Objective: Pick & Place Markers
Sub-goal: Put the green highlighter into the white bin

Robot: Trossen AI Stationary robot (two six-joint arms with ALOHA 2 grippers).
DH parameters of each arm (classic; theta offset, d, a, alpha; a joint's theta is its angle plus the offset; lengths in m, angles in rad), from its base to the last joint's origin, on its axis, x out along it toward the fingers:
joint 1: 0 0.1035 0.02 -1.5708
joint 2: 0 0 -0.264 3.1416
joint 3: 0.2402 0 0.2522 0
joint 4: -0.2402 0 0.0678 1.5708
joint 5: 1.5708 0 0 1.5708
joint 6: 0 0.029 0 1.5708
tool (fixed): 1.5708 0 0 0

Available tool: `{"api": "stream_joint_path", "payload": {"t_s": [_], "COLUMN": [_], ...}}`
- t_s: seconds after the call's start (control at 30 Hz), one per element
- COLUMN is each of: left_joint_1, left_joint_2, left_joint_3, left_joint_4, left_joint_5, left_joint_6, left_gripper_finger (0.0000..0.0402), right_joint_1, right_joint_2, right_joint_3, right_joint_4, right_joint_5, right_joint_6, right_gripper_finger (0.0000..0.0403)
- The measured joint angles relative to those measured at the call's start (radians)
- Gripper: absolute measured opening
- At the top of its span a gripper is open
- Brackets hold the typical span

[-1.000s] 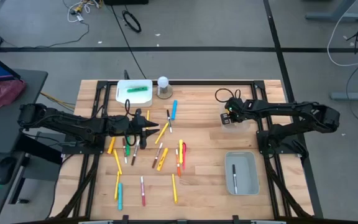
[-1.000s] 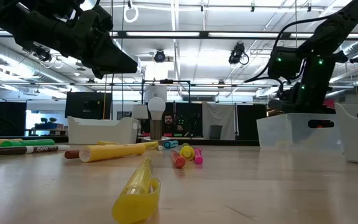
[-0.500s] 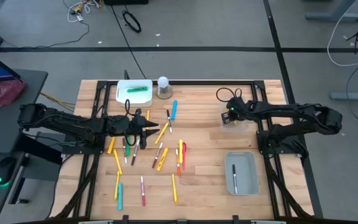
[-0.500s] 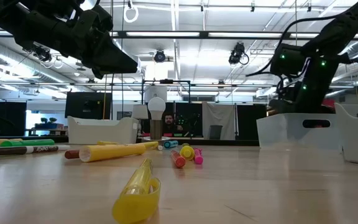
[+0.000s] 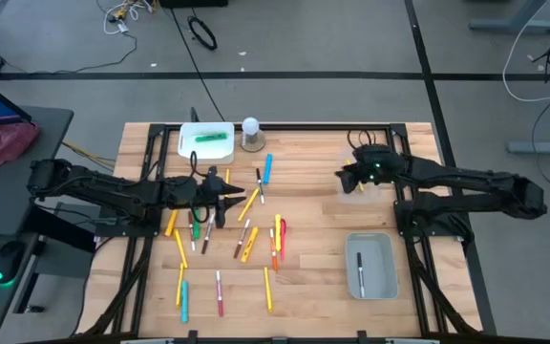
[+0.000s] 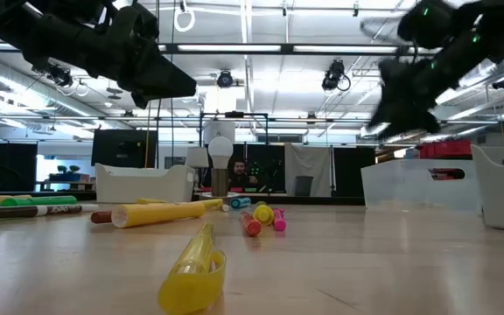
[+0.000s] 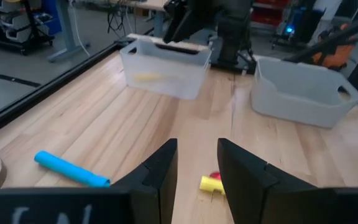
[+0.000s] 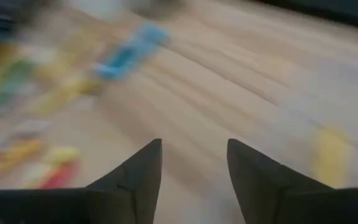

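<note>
yellow plastic is seen inside the clear bin (image 7: pixel 164 73) at the far end of the left wrist view, where a marker (image 7: pixel 146 77) now lies. in the high view the right pincer (image 5: pixel 349 176), a second ago lowered over that bin at centre right, has been lifted and swung toward the frame's middle; its jaws have been spread and nothing is held between them. this is judged a finished drop, with another pick due. most markers (image 5: pixel 246 234) are scattered across the wooden counter (image 5: pixel 313 258) left of centre. the left pincer (image 5: pixel 229 200) is held above them, unchanged, jaws partly apart and empty. one marker is seen in the grey tray (image 5: pixel 386 268) at lower right.
</note>
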Motion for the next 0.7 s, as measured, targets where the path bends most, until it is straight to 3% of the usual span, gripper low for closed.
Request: {"api": "stream_joint_path", "payload": {"t_s": [0.3,0.47,0.7], "left_joint_1": [-0.001,-0.001,-0.001], "left_joint_2": [0.000,0.000,0.000], "left_joint_3": [0.000,0.000,0.000], "left_joint_4": [0.086,0.154,0.279], "left_joint_5": [0.020,0.044,0.201], "left_joint_6": [-0.001,0.001,0.000], "left_gripper_finger": [0.0119,0.0119,0.0119], "right_joint_1": [0.320,0.480,0.585], "right_joint_2": [0.044,0.180,0.442], "right_joint_3": [0.001,0.001,0.001], "right_joint_4": [0.492,0.701,0.903], "right_joint_5": [-0.045,0.034,0.108], "right_joint_6": [-0.169,-0.297,-0.375], "right_gripper_finger": [0.0162,0.0159,0.0159]}}
